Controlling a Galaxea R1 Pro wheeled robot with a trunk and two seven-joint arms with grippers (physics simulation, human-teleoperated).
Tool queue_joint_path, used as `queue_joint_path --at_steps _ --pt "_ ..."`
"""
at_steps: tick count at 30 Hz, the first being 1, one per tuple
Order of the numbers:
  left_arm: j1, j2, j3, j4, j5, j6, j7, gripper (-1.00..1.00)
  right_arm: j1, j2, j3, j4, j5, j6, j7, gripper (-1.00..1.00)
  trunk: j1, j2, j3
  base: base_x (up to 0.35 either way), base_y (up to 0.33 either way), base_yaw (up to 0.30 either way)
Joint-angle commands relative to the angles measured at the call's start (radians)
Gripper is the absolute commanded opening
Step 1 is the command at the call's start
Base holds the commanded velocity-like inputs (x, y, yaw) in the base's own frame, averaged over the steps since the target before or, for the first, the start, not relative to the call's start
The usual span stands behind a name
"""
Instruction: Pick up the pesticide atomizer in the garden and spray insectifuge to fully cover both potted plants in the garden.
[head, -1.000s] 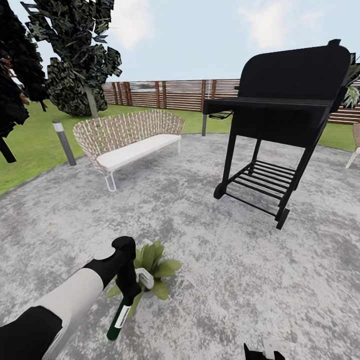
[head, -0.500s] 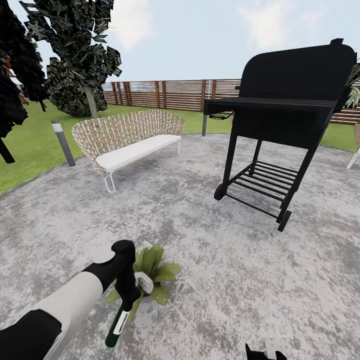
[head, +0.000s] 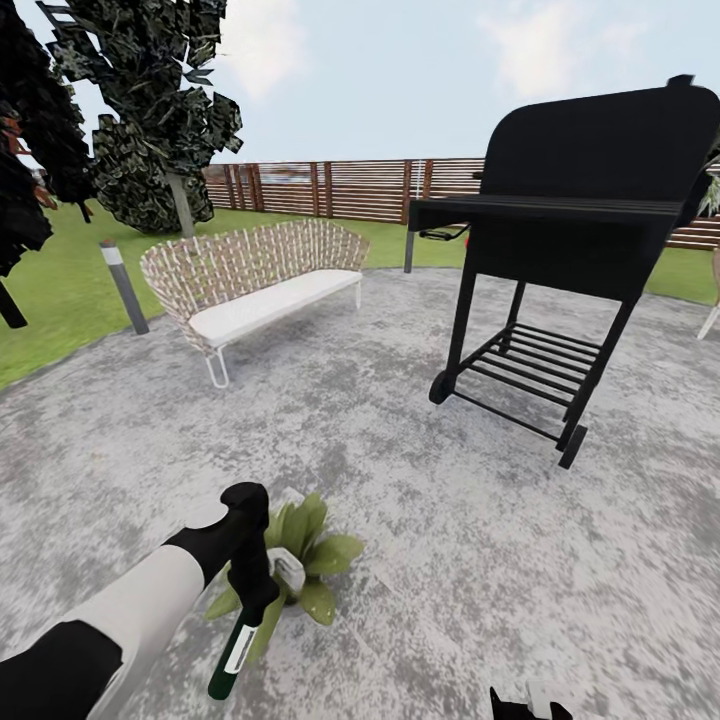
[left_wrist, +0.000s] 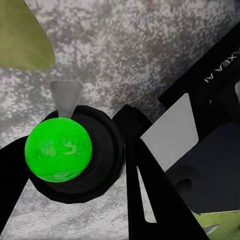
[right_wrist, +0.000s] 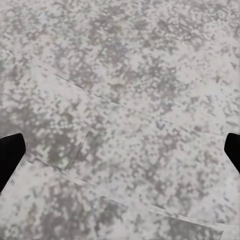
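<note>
My left gripper (head: 256, 598) is shut on the pesticide atomizer (head: 232, 655), low at the left of the head view. The dark-green bottle hangs down and its whitish trigger head (head: 289, 572) points at a potted plant (head: 318, 553) with broad light-green leaves on the patio. In the left wrist view the atomizer (left_wrist: 59, 149) shows end-on as a bright green round shape between black fingers (left_wrist: 150, 200), with a leaf (left_wrist: 22, 35) beyond. My right gripper (head: 528, 706) sits at the bottom edge, and in its wrist view the right gripper (right_wrist: 120, 152) is open over bare stone.
A wicker bench (head: 250, 275) with a white cushion stands at the back left of the mottled-grey patio (head: 480, 560). A black grill (head: 560, 240) on a wheeled stand is at the right. A short bollard (head: 124, 286), trees, lawn and a slat fence (head: 330, 188) lie beyond.
The bench has slid slightly left and the grill slightly right and down, so the camera moved. The left gripper keeps the atomizer beside the plant, with no clear shift relative to it.
</note>
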Motion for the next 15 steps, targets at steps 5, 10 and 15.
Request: queue_joint_path --at_steps 5,10,15 --pt "-0.001 -0.002 -0.009 -0.001 -0.008 0.01 -0.01 -1.0 -0.001 0.0 -0.008 0.001 0.01 -0.004 -0.001 1.0 0.0 0.0 -0.001 0.041 0.0 0.0" --pt "-0.001 -0.002 -0.009 -0.001 -0.008 0.01 -0.01 -1.0 -0.001 0.0 -0.008 0.001 0.01 -0.004 -0.001 1.0 0.0 0.0 -0.001 0.002 0.0 0.073" --pt "-0.001 -0.002 -0.009 -0.001 -0.008 0.01 -0.01 -1.0 -0.001 0.001 -0.008 0.001 0.01 -0.004 -0.001 1.0 0.0 0.0 -0.001 0.0 0.0 0.167"
